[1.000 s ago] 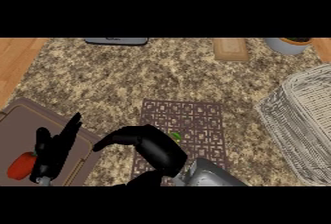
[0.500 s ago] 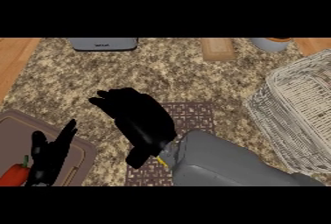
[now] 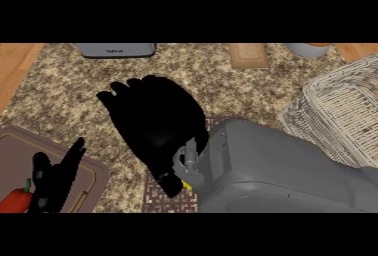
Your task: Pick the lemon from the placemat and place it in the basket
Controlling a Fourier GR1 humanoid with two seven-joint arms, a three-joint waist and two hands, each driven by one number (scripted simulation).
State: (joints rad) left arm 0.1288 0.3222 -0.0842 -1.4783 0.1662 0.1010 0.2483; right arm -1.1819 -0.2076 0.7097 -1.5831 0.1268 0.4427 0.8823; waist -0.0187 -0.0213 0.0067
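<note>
My right hand (image 3: 159, 130) fills the middle of the head view, raised above the patterned placemat (image 3: 166, 202), its back towards me and its fingers curled under. A sliver of the yellow lemon (image 3: 187, 185) peeks out under the palm by the thumb; the rest is hidden by the hand. The grey right forearm covers most of the placemat. The white wicker basket (image 3: 343, 115) stands at the right, apart from the hand. My left hand (image 3: 55, 182) rests open at the lower left, fingers up.
A brown cutting board (image 3: 92, 175) lies at the lower left with a red pepper (image 3: 15, 200) on it. Along the far edge stand a grey appliance (image 3: 118, 49), a wooden block (image 3: 249, 55) and a grey bowl (image 3: 310, 48).
My right hand has risen from the placemat towards the head view and now looks much larger, the lemon staying under its palm. The left hand has kept its place.
</note>
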